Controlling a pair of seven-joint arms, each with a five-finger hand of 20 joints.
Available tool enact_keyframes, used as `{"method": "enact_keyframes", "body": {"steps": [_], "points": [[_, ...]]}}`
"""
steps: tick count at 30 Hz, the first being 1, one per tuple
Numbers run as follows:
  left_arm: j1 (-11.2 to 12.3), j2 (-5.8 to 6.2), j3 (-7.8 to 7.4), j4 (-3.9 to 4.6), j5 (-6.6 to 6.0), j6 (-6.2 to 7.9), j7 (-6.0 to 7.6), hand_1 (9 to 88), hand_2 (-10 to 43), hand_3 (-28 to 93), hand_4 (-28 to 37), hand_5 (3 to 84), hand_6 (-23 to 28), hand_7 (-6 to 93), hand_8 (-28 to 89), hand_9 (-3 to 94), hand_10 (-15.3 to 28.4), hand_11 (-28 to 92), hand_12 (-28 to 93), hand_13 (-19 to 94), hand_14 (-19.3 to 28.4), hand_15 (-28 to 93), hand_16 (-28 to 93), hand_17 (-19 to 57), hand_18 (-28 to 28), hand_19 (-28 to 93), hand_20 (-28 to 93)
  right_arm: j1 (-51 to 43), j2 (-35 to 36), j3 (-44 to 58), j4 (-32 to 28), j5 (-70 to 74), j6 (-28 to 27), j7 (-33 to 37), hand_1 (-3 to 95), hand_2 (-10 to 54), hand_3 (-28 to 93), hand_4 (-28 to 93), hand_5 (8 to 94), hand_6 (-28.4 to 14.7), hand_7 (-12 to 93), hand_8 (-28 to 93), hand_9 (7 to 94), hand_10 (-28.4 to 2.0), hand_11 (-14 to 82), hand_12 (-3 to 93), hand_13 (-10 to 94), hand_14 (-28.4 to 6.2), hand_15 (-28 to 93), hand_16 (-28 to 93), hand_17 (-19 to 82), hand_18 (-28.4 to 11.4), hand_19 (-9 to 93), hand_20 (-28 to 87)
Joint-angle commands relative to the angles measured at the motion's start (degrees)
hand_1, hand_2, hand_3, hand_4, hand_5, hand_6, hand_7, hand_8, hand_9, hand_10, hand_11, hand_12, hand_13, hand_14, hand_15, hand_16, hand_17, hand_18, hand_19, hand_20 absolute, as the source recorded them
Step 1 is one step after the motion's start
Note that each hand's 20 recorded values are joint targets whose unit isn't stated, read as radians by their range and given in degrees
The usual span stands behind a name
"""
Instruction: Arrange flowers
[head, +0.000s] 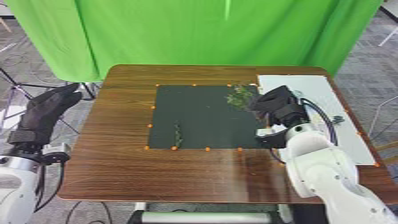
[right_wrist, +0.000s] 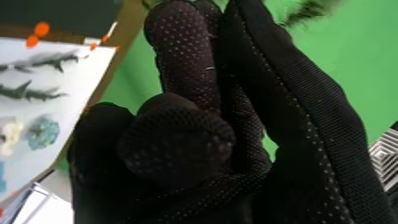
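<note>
In the head view, the right hand (head: 282, 106) is over the border between the dark mat (head: 200, 120) and the white board (head: 355, 142), with its fingers closed around a leafy spray (head: 239, 98), whose stem is hidden. The spray fans out past the fingertips above the mat's far right part, fine-leaved and bushy, in mixed greens. The left hand (head: 49, 110) is beyond the table's left edge, touching nothing, its fingers loosely extended. One thin green sprig (head: 178, 135) lies lengthwise on the mat's near left part. Four orange markers run along the mat's near edge. The brown table (head: 169, 172) is in front of a green curtain (head: 195, 35).

In the right wrist view, the thumb is folded in front of the long fingers, and feathery leaf tips (right_wrist: 308, 11) poke out beyond them against the curtain. On the white board are two narrow grey-green sprigs, one blue-green flower (right_wrist: 43, 132) and one cream flower (right_wrist: 11, 135), cut off by the picture's edge.
</note>
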Motion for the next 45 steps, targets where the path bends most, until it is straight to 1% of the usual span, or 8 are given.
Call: {"method": "enact_keyframes", "body": {"steps": [1, 6, 20, 22, 28, 31, 35, 45], "points": [[1.2, -0.26, -0.47, -0.75, 0.25, -0.63, -0.78, 22.0, -2.3, 65, -21.9, 39.7, 3.3, 9.6, -7, 40.8, 13.1, 16, 12, 31, 16.2, 8, 2, 2.4, 10.7, 3, 13, 1.2, -1.1, -3.3, 1.3, 5.8, -0.8, -0.2, 60.8, -9.5, 51, -11, 83.0, -4.1, 20, 16, 93.7, -11.8, 29.6, 24.9, 94, -0.8, 59, 22, 73, -5.9, 93, 33], [1.1, -0.31, -0.42, -0.65, 0.16, -0.93, -1.05, 22.3, -2.4, 64, -21.7, 39.6, 3.3, 9.5, -7, 40.7, 13.0, 16, 13, 31, 16.1, 8, 2, 2.3, 10.6, 3, 13, 2.1, -2.2, -5.3, 2.1, 8.7, -1.2, 0.0, 61.5, -9.5, 50, -11, 82.6, -4.1, 22, 16, 93.7, -11.9, 29.9, 24.7, 94, -0.8, 59, 22, 73, -5.7, 93, 33], [1.9, -0.12, -0.95, -1.49, 0.20, -1.67, -1.92, 22.3, -2.6, 64, -21.4, 39.5, 3.3, 9.5, -7, 40.6, 13.1, 16, 13, 31, 16.2, 8, 2, 2.3, 10.6, 3, 13, 8.3, -8.2, -12.4, 7.1, 16.6, 0.1, 0.2, 61.6, -9.5, 50, -10, 82.5, -4.4, 23, 15, 93.7, -12.2, 30.5, 24.7, 94, -0.9, 58, 21, 74, -5.4, 92, 32], [1.6, -0.03, -0.65, -1.05, 0.14, -1.85, -1.82, 22.3, -2.7, 64, -21.4, 39.5, 3.3, 9.4, -7, 40.6, 13.1, 16, 13, 31, 16.2, 8, 2, 2.2, 10.6, 3, 13, 8.5, -8.6, -12.7, 7.3, 17.5, 0.6, 0.4, 61.6, -9.5, 49, -10, 82.4, -4.5, 23, 15, 93.7, -12.2, 30.4, 24.6, 94, -0.9, 58, 21, 74, -5.4, 92, 32], [1.3, 0.19, -0.63, -0.89, 0.19, -1.98, -2.17, 22.3, -2.7, 64, -21.3, 39.3, 3.3, 9.3, -6, 40.4, 13.0, 15, 13, 31, 16.2, 8, 2, 2.2, 10.6, 3, 13, 8.9, -9.8, -13.2, 9.0, 17.9, 1.7, 1.1, 61.8, -9.5, 49, -10, 82.2, -4.4, 23, 15, 93.7, -12.1, 30.3, 24.6, 94, -1.0, 58, 21, 74, -5.4, 92, 32], [1.5, 0.17, -0.79, -0.91, 0.10, -2.01, -2.19, 22.4, -2.8, 64, -21.2, 39.3, 3.2, 9.3, -6, 40.3, 12.9, 15, 13, 31, 16.2, 8, 2, 2.1, 10.6, 3, 13, 8.9, -9.7, -15.4, 10.2, 6.8, 2.1, -0.2, 61.9, -9.5, 49, -10, 82.1, -4.5, 24, 15, 93.7, -12.2, 30.3, 24.6, 94, -1.1, 58, 21, 74, -5.4, 92, 32], [1.8, 0.22, -0.85, -1.05, 0.18, -2.11, -2.09, 22.3, -2.9, 64, -21.1, 39.3, 3.2, 9.2, -6, 40.4, 12.9, 15, 13, 31, 16.2, 8, 2, 2.1, 10.6, 3, 13, 8.4, -9.6, -16.5, 9.7, 2.4, 2.1, -0.8, 62.0, -9.5, 49, -9, 82.1, -4.4, 24, 15, 93.7, -12.1, 30.3, 24.4, 94, -1.0, 57, 21, 74, -5.3, 92, 32], [0.9, 0.96, -0.08, -0.62, 0.28, -2.69, -2.39, 22.3, -3.0, 64, -21.0, 39.3, 3.3, 9.2, -6, 40.2, 13.0, 15, 13, 31, 16.1, 8, 2, 2.0, 10.7, 3, 13, 6.9, -15.2, -16.5, 11.0, -13.7, -2.8, -1.1, 61.9, -9.5, 49, -9, 82.0, -4.3, 25, 15, 93.7, -11.9, 31.6, 24.0, 94, -0.9, 58, 20, 74, -5.2, 91, 32]]}}
